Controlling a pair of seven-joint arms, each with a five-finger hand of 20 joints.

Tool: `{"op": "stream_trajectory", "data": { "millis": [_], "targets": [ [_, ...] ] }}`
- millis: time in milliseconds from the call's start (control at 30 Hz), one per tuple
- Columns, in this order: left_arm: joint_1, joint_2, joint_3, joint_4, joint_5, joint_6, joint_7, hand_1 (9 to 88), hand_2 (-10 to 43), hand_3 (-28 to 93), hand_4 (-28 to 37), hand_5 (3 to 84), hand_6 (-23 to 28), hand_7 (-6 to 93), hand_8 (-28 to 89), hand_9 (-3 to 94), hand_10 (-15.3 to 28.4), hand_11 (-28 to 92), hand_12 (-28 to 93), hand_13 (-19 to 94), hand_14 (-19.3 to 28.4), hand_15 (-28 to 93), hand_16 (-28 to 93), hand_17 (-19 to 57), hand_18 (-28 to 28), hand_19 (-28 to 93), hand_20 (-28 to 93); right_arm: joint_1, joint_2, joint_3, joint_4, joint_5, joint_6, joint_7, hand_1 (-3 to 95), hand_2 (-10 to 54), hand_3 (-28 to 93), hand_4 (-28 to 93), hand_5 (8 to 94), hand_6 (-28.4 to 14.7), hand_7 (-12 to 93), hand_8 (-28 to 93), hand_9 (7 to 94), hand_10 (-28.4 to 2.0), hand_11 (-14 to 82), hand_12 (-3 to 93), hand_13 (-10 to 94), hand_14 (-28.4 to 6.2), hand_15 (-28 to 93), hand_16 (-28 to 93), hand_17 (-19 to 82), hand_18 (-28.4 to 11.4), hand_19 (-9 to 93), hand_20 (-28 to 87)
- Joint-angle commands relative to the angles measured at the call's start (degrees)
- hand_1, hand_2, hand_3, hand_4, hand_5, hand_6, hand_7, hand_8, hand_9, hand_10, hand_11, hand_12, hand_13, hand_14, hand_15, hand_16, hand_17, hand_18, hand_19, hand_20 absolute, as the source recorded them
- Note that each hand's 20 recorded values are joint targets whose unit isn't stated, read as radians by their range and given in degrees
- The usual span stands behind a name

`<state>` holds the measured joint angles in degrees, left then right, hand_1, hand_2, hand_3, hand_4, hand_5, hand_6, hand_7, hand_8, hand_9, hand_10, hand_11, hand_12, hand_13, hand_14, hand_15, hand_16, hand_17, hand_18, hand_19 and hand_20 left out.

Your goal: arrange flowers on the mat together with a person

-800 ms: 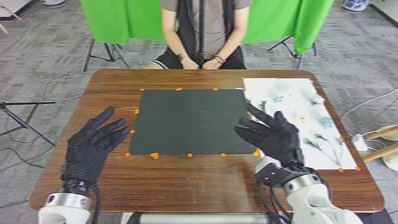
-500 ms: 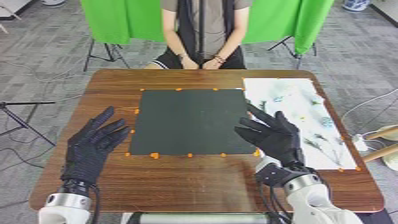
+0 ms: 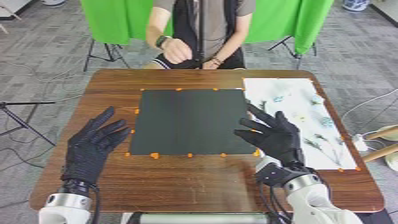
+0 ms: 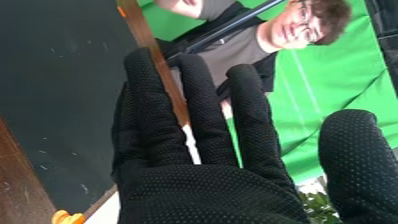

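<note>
In the head view my left hand (image 3: 94,142) is over the table left of the dark mat (image 3: 191,121), open and holding nothing. My right hand (image 3: 273,138) is at the mat's right edge, also open, overlapping the white sheet (image 3: 282,95). On that sheet lie a pale blue flower (image 3: 327,122), a smaller one (image 3: 278,99) and green stems (image 3: 330,146). The mat bears no flowers. In the right wrist view my right hand (image 4: 209,192) has straight fingers, with the dark mat (image 4: 62,95) beside it and some green leaves (image 4: 320,206) near the thumb.
A person sits at the far side of the brown table (image 3: 213,185), one hand (image 3: 177,50) raised near its far edge. Orange tape pieces (image 3: 155,155) surround the mat. A green curtain (image 3: 120,20) hangs behind.
One of the person's hands has lifted from the lap toward the table's far edge. Both my hands have stayed where they were.
</note>
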<state>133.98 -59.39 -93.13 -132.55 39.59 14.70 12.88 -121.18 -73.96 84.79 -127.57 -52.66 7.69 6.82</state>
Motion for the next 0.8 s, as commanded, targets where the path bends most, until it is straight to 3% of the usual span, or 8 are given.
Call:
{"op": "stream_trajectory", "data": {
  "millis": [33, 367, 467, 800],
  "targets": [
    [0.61, 0.11, 0.25, 0.07, -0.14, 0.64, -0.05, 21.9, 9.0, 76, -28.3, 35.8, 9.5, 10.2, -9, 37.1, 22.9, 26, 10, 29, 28.4, 51, -12, -3.8, 28.4, 69, -25, -0.42, 0.01, -0.16, -0.14, -0.03, 0.36, -0.51, 4.4, 23.2, 79, -28, 47.6, -0.6, 11, -13, 54.9, -16.8, 9.9, 9.7, 44, -22.9, 27, 11, 6, -20.1, 45, 14],
    [0.78, 0.29, 0.21, 0.01, -0.27, 0.58, 0.2, 22.0, 9.1, 76, -28.3, 35.9, 9.6, 10.3, -9, 37.0, 22.9, 26, 10, 29, 28.4, 51, -12, -4.2, 28.4, 69, -24, -0.45, 0.01, -0.1, 0.03, 0.14, -0.08, -0.9, 4.3, 23.3, 79, -28, 47.9, -0.5, 11, -13, 55.0, -16.8, 10.0, 9.7, 44, -22.9, 28, 10, 6, -20.0, 45, 14],
    [0.65, -0.06, 0.04, 0.06, -0.08, 0.28, -0.38, 22.0, 9.1, 76, -28.3, 35.9, 9.6, 10.3, -9, 37.0, 22.9, 26, 10, 29, 28.4, 51, -12, -4.2, 28.4, 68, -24, -0.56, -0.04, -0.04, -0.03, 0.11, 0.0, -0.8, 4.4, 23.3, 79, -28, 47.9, -0.5, 11, -13, 55.0, -16.8, 10.0, 9.6, 44, -23.0, 28, 10, 6, -19.9, 45, 14],
    [0.85, -0.06, -0.22, 0.01, -0.08, -0.12, -0.49, 22.0, 9.2, 76, -28.3, 35.9, 9.6, 10.3, -9, 37.0, 22.9, 26, 10, 29, 28.4, 51, -12, -4.3, 28.4, 68, -23, -0.45, -0.03, -0.03, -0.05, 0.42, 0.05, -0.48, 5.5, 23.0, 80, -28, 48.1, -0.4, 11, -13, 55.3, -16.9, 10.2, 9.7, 45, -22.9, 28, 11, 6, -19.8, 46, 14]
  ]
}}
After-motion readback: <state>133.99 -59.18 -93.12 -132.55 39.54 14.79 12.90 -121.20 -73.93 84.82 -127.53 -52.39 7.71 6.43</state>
